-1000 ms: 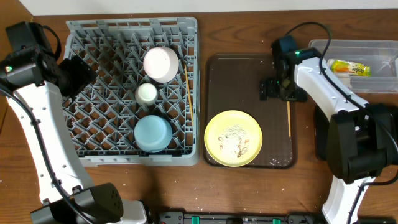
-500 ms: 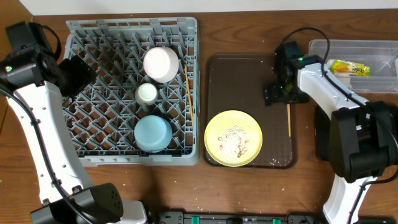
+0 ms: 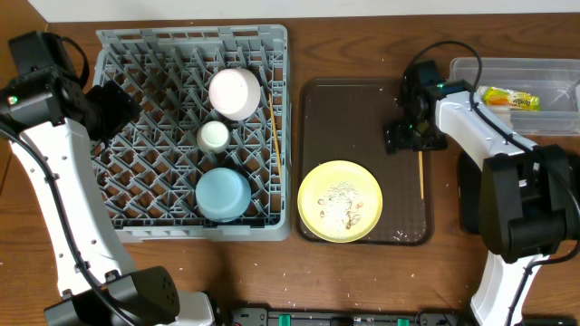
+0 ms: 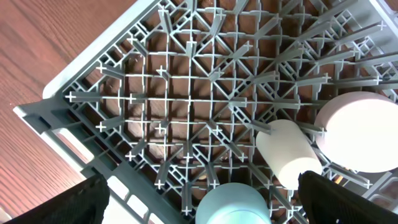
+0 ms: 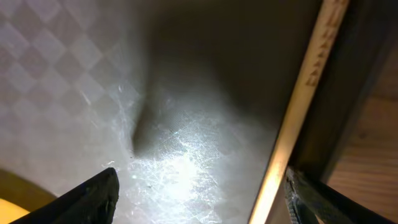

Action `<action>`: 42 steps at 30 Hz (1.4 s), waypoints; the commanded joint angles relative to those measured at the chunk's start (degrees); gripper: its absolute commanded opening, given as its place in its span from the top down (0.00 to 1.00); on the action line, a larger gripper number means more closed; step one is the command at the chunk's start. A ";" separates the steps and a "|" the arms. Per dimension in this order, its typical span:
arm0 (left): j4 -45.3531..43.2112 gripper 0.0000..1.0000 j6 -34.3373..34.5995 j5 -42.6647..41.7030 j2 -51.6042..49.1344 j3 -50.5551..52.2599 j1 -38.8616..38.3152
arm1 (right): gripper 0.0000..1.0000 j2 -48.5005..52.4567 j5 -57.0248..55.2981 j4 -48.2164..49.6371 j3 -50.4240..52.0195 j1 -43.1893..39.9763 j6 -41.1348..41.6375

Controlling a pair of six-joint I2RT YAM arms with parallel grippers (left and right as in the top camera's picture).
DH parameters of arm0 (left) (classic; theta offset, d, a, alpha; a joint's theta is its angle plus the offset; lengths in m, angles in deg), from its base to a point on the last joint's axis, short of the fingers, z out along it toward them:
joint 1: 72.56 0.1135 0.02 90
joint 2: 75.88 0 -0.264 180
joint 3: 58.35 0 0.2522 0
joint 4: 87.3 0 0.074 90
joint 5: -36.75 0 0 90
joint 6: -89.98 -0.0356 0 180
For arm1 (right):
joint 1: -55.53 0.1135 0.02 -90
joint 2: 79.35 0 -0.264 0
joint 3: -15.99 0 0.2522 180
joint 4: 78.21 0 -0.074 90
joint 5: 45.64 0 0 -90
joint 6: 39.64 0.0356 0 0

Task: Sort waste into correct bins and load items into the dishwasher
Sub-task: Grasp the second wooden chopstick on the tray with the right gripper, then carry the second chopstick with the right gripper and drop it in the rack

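The grey dish rack (image 3: 145,172) holds a white bowl (image 3: 235,93), a small white cup (image 3: 214,136), a light-blue bowl (image 3: 223,194) and one chopstick (image 3: 272,131). My left gripper (image 3: 113,104) is open and empty above the rack's left part; its view shows the rack (image 4: 155,106), cup (image 4: 287,152) and both bowls. My right gripper (image 3: 410,136) is open, low over the dark-brown tray (image 3: 353,109). The second chopstick (image 3: 420,174) lies by the tray's right rim, just inside my right finger (image 5: 323,202) in the right wrist view (image 5: 298,106). The yellow plate (image 3: 340,201) carries crumbs. Crumpled paper is out of view.
The clear tub (image 3: 471,68) at the back right holds the green-yellow snack wrapper (image 3: 509,98). The black bin (image 3: 467,204) sits right of the tray, mostly hidden under my right arm. The tray's raised right rim runs beside the chopstick.
My right gripper has moved a little to the right and toward the front, closer to the chopstick on the tray. The left arm has not moved.
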 commanded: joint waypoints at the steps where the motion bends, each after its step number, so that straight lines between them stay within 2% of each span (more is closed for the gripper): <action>1: 0.02 0.02 0.50 0.48 -0.15 -0.46 0.20 | 0.18 0.61 0.94 0.02 0.55 0.31 -0.70; 8: 0.02 0.02 0.50 0.48 -0.15 -0.46 0.20 | 0.20 0.94 0.90 1.55 1.55 0.31 0.87; 12: 0.02 0.02 0.50 0.48 -0.15 -0.46 0.20 | 0.30 2.25 0.92 3.43 3.45 0.31 3.48; 13: 0.02 0.02 0.50 0.48 -0.15 -0.46 0.20 | 0.36 2.60 0.90 3.43 3.63 0.31 4.15; 15: 0.02 0.02 0.50 0.48 -0.15 -0.46 0.20 | 0.54 3.43 0.87 3.39 3.69 0.31 6.80; 16: 0.02 0.02 0.50 0.48 -0.15 -0.46 0.20 | 0.71 3.69 0.92 3.37 3.69 0.33 9.09; 17: 0.02 0.02 0.50 0.48 -0.15 -0.46 0.20 | 0.79 3.69 0.92 3.37 3.69 0.35 10.12; 18: 0.02 0.02 0.50 0.48 -0.15 -0.46 0.20 | 0.95 3.69 0.92 3.37 3.67 0.39 11.65; 19: 0.02 0.02 0.50 0.48 -0.15 -0.46 0.20 | 0.99 3.65 1.07 3.28 3.52 0.44 12.68; 24: 0.02 0.02 0.50 0.48 -0.15 -0.46 0.20 | 0.99 3.48 5.09 1.31 0.11 0.55 12.96; 28: 0.02 0.02 0.50 0.48 -0.15 -0.46 0.20 | 0.99 2.95 11.85 -2.60 -6.38 0.55 12.98; 29: 0.02 0.02 0.50 0.48 -0.15 -0.46 0.20 | 0.99 2.82 14.49 -3.30 -8.24 0.61 13.03; 30: 0.02 0.02 0.50 0.48 -0.15 -0.46 0.20 | 0.99 2.64 22.93 -3.96 -12.17 0.85 14.10; 32: 0.02 0.02 0.50 0.48 -0.15 -0.46 0.20 | 0.99 2.64 32.68 -3.39 -16.06 1.29 17.55; 35: 0.02 0.02 0.50 0.48 -0.15 -0.46 0.20 | 0.99 2.62 40.63 1.03 -19.85 2.82 22.64; 42: 0.02 0.02 0.50 0.48 -0.15 -0.46 0.20 | 0.99 2.75 37.38 13.31 -21.33 10.71 35.52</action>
